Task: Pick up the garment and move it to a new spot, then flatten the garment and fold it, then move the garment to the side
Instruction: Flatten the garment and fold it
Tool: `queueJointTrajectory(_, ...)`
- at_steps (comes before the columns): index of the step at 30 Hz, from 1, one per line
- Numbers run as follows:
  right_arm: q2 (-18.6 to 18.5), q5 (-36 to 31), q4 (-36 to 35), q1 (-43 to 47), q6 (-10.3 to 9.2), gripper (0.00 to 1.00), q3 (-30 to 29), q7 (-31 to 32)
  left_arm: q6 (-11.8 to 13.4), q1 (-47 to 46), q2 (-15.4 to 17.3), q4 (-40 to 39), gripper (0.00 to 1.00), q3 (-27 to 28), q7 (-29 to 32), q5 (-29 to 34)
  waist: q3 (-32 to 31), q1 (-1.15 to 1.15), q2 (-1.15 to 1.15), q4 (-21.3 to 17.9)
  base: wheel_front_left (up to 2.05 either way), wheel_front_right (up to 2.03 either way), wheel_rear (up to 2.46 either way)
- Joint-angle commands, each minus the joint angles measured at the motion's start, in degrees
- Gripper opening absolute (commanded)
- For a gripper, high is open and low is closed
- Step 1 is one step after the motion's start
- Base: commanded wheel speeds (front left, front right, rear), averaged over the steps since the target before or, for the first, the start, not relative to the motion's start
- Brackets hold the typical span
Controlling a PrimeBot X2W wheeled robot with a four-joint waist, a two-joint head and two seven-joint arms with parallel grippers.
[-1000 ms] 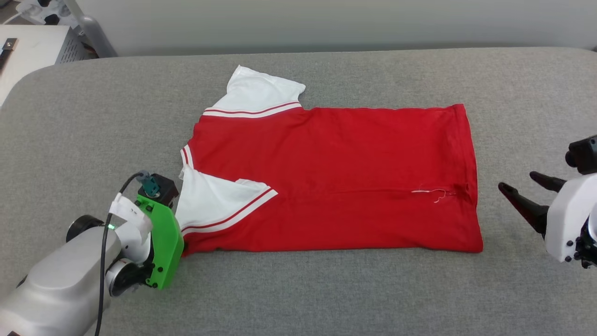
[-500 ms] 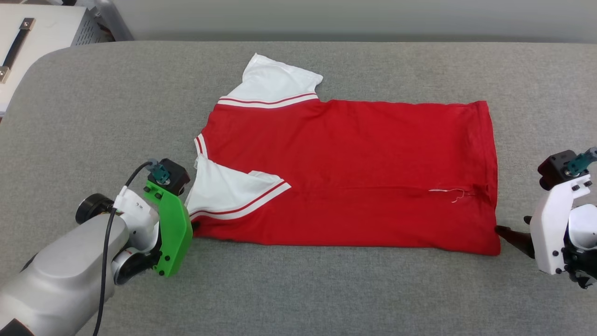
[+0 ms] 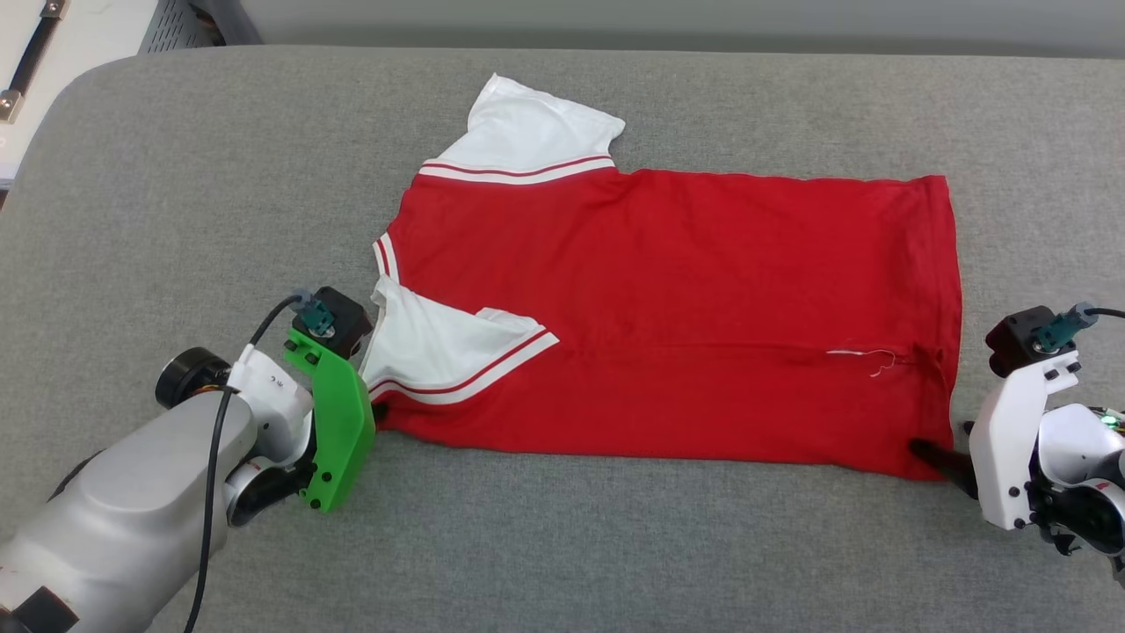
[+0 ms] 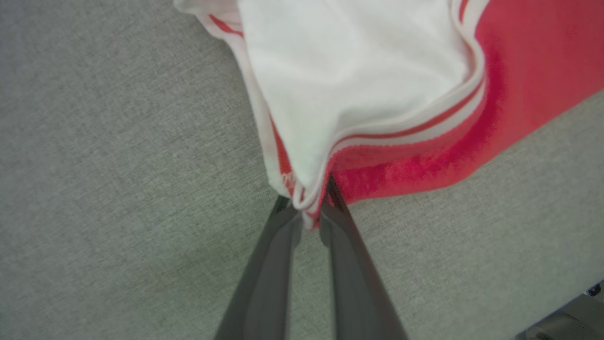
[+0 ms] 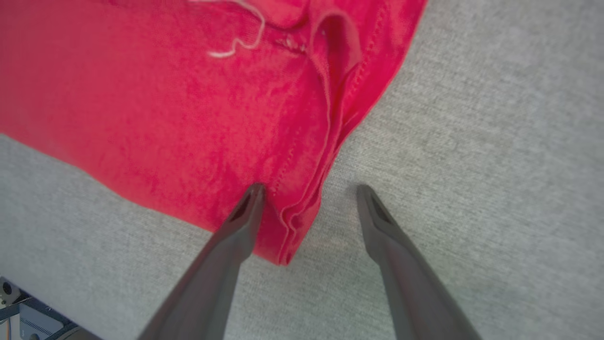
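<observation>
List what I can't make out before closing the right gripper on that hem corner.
- Head view: green bracket hides where left gripper grips.
- Left wrist view: bunched garment hides how many layers are pinched.
- Right wrist view: blur; unclear whether right gripper touches the garment.

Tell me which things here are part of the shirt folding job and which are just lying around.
In the job:
shirt
left gripper, shut on the sleeve corner
right gripper, open at the hem corner
grey surface under the shirt

Lying about:
white cabinet beyond the far left corner
black handle on it
</observation>
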Motion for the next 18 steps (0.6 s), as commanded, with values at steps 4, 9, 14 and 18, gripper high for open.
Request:
queueJointTrajectory(4, 1.1, 2.0, 1.5, 1.0, 0.00, 0.00, 2.6, -2.4, -0.1, 0.0, 0.1, 0.9, 0.00, -0.6, -0.8, -0.7, -1.5, 0.00, 0.00, -0.8, 0.00, 0.00, 0.00)
queueJointTrajectory(9, 0.1, 3.8, 0.6, 0.8, 0.00, 0.00, 1.9, -6.8, -0.1, 0.9, 0.9, 1.2, 0.00, -1.1, -1.1, -2.1, -4.3, 0.00, 0.00, -1.3, 0.00, 0.00, 0.00)
queueJointTrajectory(14, -1.0, 5.6, -1.9, 1.9, 0.00, 0.00, 0.4, -9.7, -0.1, 2.1, 2.3, 0.5, 0.00, -1.4, -1.5, -3.2, -6.9, 0.00, 0.00, -1.7, 0.00, 0.00, 0.00)
queueJointTrajectory(18, -2.3, 6.4, -4.3, 4.2, 0.00, 0.00, -0.8, -10.5, -0.1, 3.6, 3.8, -1.0, 0.00, -1.6, -1.5, -4.0, -8.6, 0.00, 0.00, -1.9, 0.00, 0.00, 0.00)
